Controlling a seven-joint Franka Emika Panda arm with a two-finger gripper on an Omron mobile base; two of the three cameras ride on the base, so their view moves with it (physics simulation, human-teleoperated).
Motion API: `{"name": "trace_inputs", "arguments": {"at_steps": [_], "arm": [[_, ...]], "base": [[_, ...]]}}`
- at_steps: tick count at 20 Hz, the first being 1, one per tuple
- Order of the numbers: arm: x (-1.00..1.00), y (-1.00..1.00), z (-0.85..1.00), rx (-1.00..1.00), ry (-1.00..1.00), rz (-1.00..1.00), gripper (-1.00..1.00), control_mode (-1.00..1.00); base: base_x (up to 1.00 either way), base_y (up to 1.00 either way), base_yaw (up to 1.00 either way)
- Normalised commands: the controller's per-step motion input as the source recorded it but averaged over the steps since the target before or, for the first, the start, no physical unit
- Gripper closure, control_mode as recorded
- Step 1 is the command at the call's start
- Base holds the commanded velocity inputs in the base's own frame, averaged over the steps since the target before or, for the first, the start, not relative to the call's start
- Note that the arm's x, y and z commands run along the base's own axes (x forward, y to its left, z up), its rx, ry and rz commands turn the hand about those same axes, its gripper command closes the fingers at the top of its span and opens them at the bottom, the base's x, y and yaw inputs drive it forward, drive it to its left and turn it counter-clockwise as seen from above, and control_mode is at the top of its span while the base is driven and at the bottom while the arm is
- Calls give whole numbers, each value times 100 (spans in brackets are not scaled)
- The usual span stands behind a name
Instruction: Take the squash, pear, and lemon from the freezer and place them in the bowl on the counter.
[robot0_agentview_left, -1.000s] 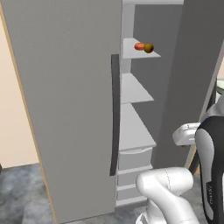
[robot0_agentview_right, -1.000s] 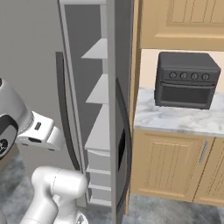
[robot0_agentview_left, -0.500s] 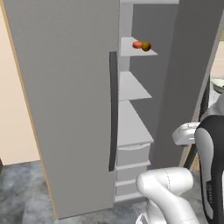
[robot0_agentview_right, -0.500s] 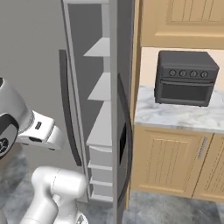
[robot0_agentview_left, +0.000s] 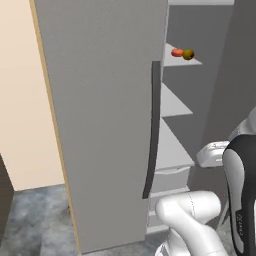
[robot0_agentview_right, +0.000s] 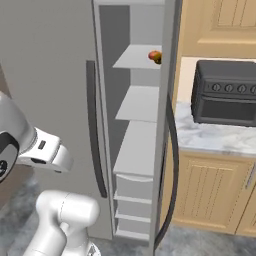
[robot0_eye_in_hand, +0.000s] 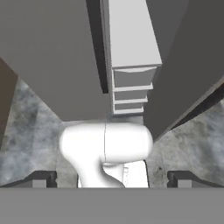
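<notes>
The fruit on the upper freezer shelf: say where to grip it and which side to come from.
Two small round pieces of fruit sit close together near the front edge of an upper shelf in the open freezer. Probably take the nearer piece across its round middle, coming level from the open front, since walls and the shelf above block other sides. The gripper is open.

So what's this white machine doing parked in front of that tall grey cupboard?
That is a freezer, and its right door is open. The robot arm faces it with its pincer open and empty. Some fruit sits on an upper shelf inside, not yet touched. It is meant to end up on the marble counter beside the toaster oven.
</notes>
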Motion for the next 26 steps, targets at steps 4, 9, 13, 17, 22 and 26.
{"name": "trace_inputs", "arguments": {"at_steps": [4,9,13,17,22,26], "arm": [[0,0,0,0,0,0,-100,100],[0,0,0,0,0,0,-100,100],[0,0,0,0,0,0,-100,100],[0,0,0,0,0,0,-100,100],[0,0,0,0,0,0,-100,100],[0,0,0,0,0,0,-100,100]], "base": [[59,0,0],[55,0,0],[29,-10,0],[14,-34,0],[24,-50,0],[32,-43,0]]}}
